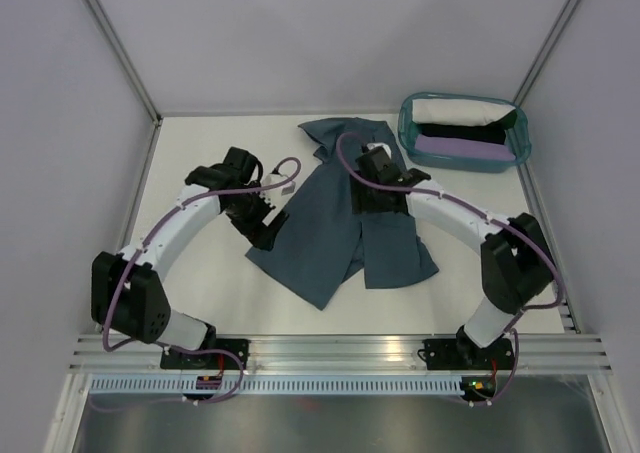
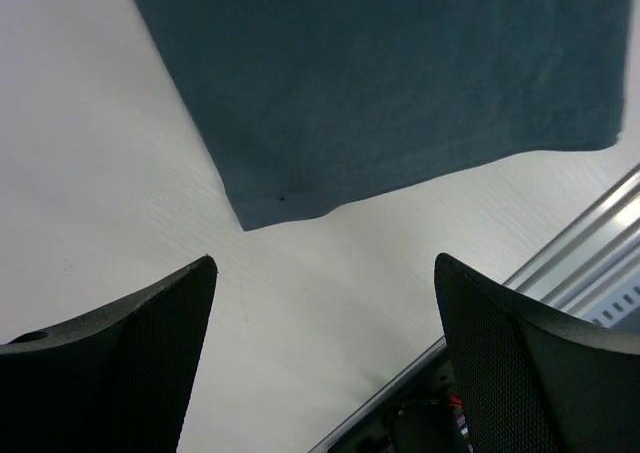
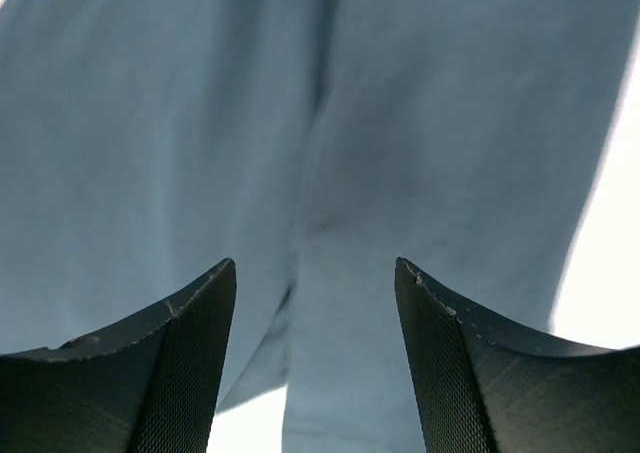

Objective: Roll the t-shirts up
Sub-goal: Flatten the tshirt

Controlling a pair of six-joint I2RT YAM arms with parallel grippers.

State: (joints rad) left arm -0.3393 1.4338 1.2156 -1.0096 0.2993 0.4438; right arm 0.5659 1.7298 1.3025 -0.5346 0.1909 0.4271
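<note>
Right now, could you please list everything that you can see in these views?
t-shirt: one, slate-blue, lying loosely spread mid-table
basket: one, teal translucent, far right corner of the table
white bundle: one, white, in the basket, farthest back
black bundle: one, black, in the basket, middle
lilac bundle: one, lilac, in the basket, nearest the front
table: one, white, beneath everything
left gripper: one, black, open and empty, over bare table beside a corner of the t-shirt
right gripper: one, black, open and empty, over the t-shirt
</note>
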